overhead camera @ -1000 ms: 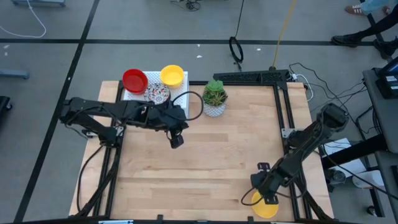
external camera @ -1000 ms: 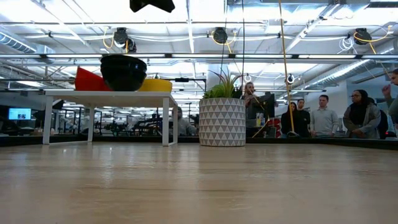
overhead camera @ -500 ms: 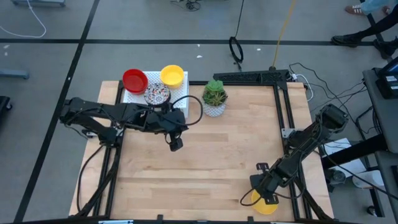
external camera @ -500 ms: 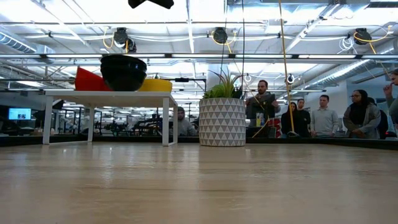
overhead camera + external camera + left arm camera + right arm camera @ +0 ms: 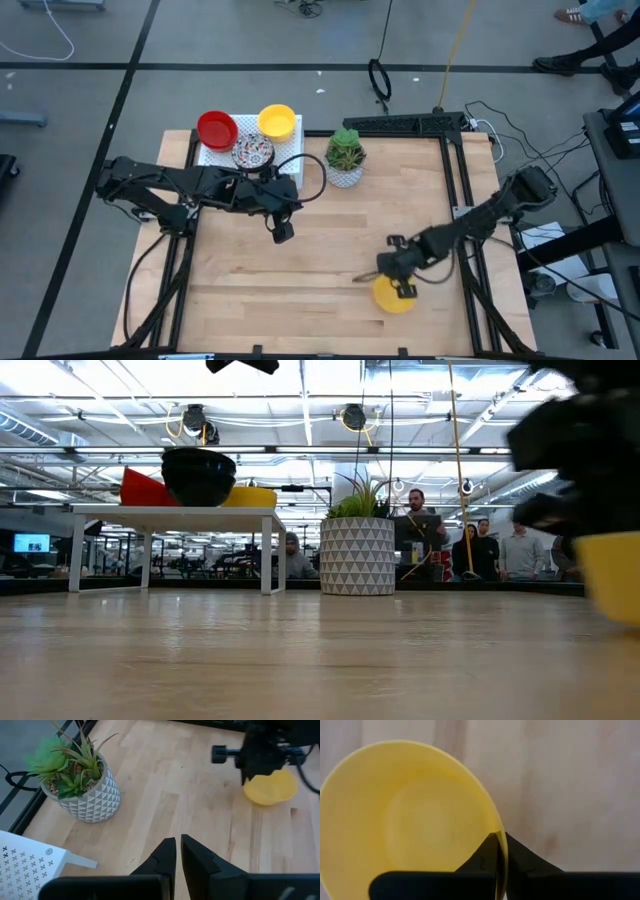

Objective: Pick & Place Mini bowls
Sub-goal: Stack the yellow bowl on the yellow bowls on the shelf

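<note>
The right claw (image 5: 398,287) had pinched shut on the rim of a yellow bowl (image 5: 393,296) at five o'clock on the worktop (image 5: 330,260), seemingly mid-carry, needing a steady set-down next.

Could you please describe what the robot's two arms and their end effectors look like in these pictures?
Both arms are dark, almost black, built of slim jointed links with rounded joints. A black cable loops up from the left arm near its wrist. Each ends in a blocky dark wrist. The left end effector and the right end effector each have two flat, tapering black fingers. No markings are visible on either.
</note>
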